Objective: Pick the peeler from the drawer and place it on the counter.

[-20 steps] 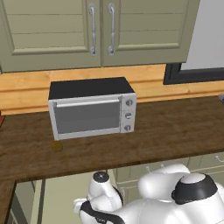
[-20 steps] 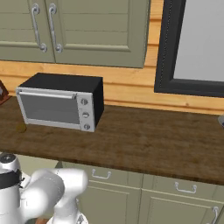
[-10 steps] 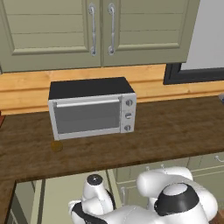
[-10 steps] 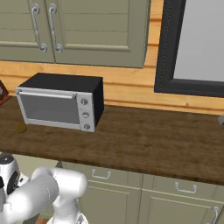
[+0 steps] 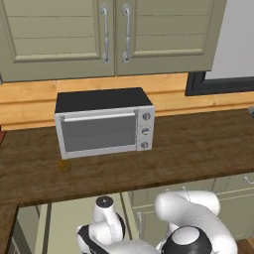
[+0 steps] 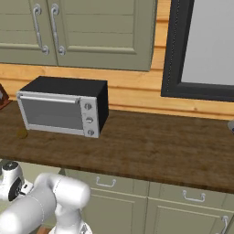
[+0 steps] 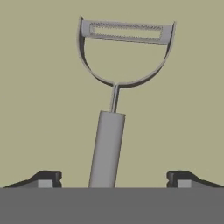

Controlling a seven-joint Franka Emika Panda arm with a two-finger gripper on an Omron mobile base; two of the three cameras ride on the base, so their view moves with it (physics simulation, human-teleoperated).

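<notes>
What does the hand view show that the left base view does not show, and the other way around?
Hand view: the peeler lies flat on the pale green floor of the drawer, handle toward the camera and between the two fingertips of the open gripper, forked head with its blade farther away.

Left base view: the toaster oven and a small tan lump beside it on the dark wooden counter, with the cabinet doors above.

Shared: the pale green drawer, which in the left base view sits open below the counter edge, where the arm reaches down.

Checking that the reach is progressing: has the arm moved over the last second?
Yes. In the left base view the arm has sunk lower against the toaster oven, which stayed put.
</notes>
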